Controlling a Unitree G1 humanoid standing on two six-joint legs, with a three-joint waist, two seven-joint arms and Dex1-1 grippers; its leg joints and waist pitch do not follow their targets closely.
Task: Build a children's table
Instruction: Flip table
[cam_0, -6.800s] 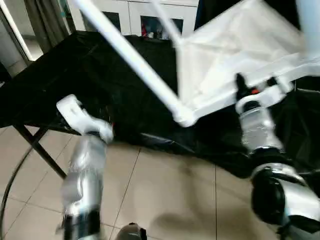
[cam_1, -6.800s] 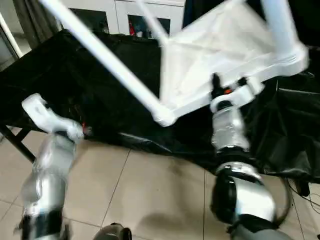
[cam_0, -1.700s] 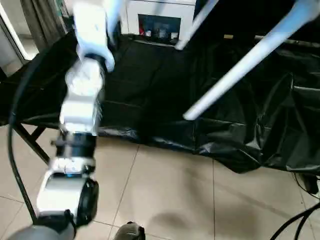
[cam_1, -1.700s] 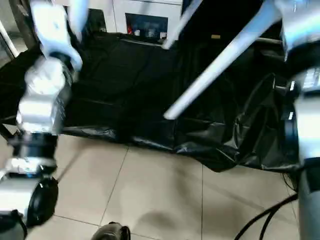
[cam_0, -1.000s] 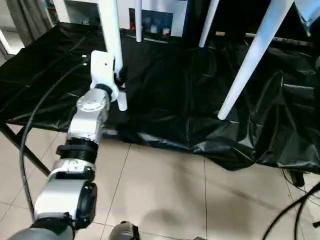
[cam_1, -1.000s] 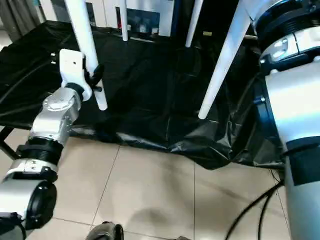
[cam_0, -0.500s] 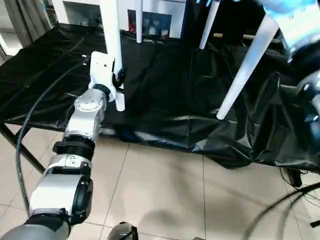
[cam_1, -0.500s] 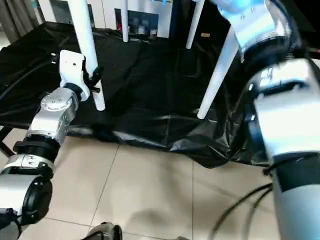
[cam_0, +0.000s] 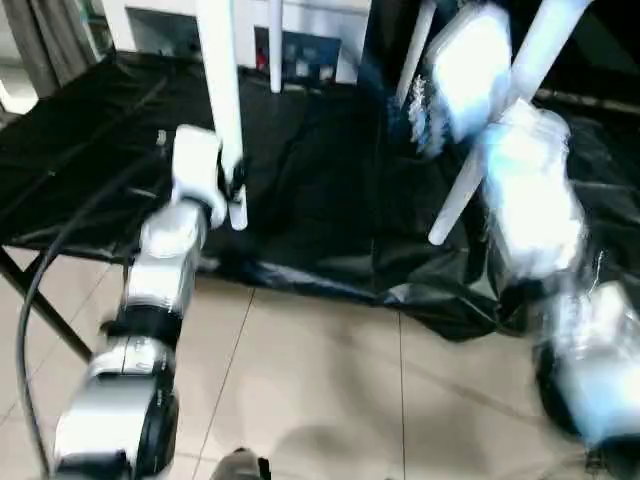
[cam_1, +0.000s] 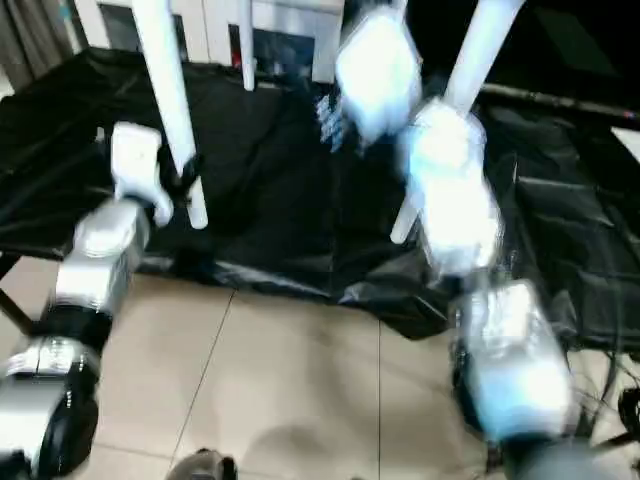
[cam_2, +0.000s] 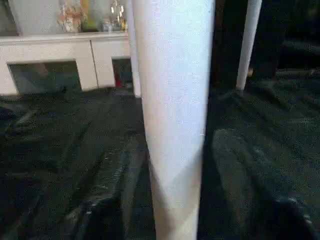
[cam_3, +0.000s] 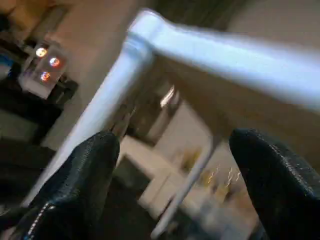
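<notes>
Four white legs (cam_0: 222, 100) stand upright on the black-draped counter (cam_0: 320, 200) like posts. A wide open gap of bare cloth lies between the near left leg and the near right leg (cam_0: 500, 130). The left gripper (cam_0: 232, 180) crowds the left leg's foot. The right arm (cam_0: 530, 210) blocks the right leg.

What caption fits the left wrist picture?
A white table leg stands close up on black plastic sheeting, with a white cabinet behind.
</notes>
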